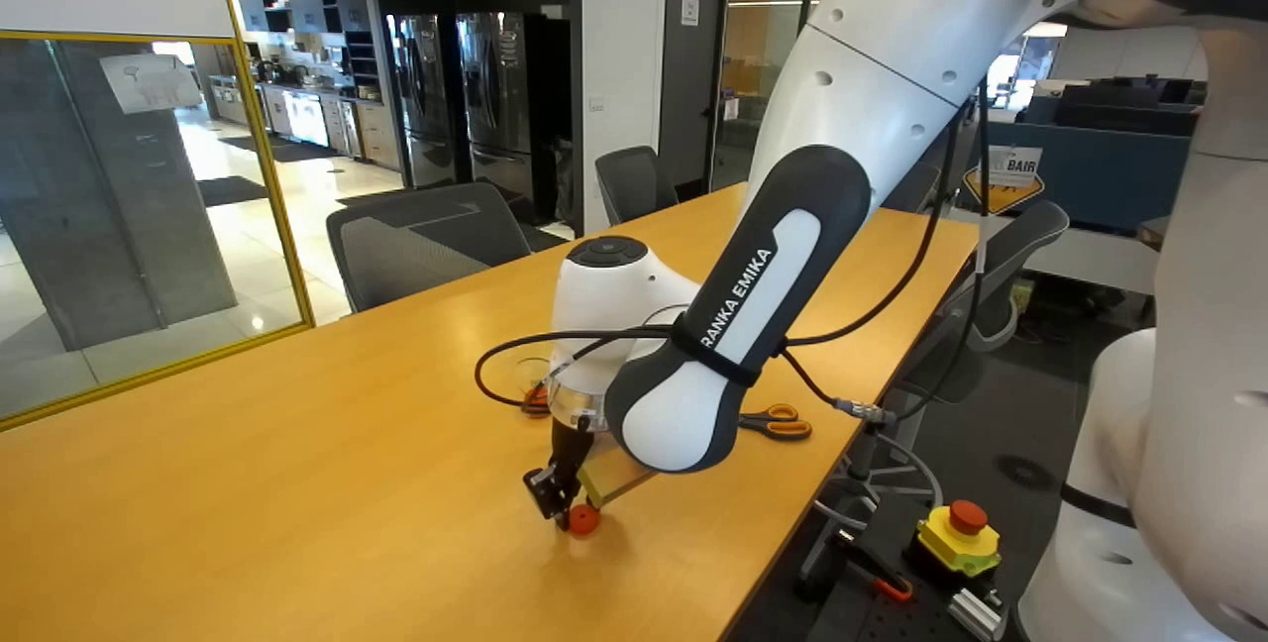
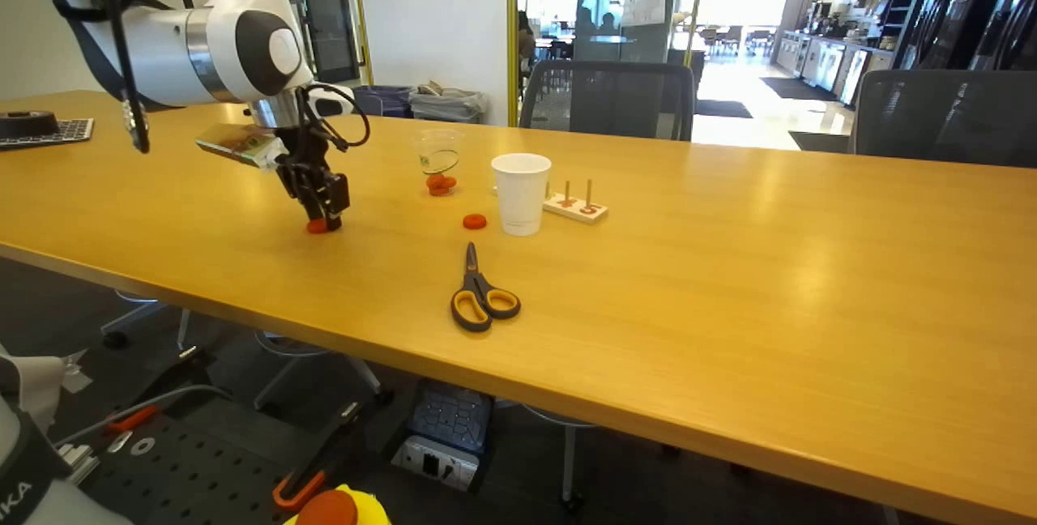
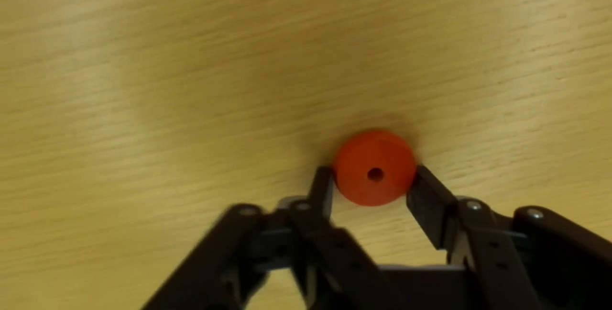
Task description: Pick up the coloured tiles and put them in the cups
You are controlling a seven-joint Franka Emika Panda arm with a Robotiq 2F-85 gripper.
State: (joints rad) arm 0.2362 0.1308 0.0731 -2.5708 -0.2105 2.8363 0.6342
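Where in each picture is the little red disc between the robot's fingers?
In an exterior view: the red disc is low, just left of centre.
In an exterior view: the red disc is left of centre, about mid-height.
In the wrist view: the red disc is a little right of and below centre.
Shared landmark: the robot's dark fingers, right at the red disc in all three.

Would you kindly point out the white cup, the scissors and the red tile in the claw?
White cup (image 2: pixel 521 197), in an exterior view: outer wall.
Scissors (image 2: pixel 476 279), in an exterior view: where blades meet handles.
Red tile (image 3: pixel 374 158), in the wrist view: top face.
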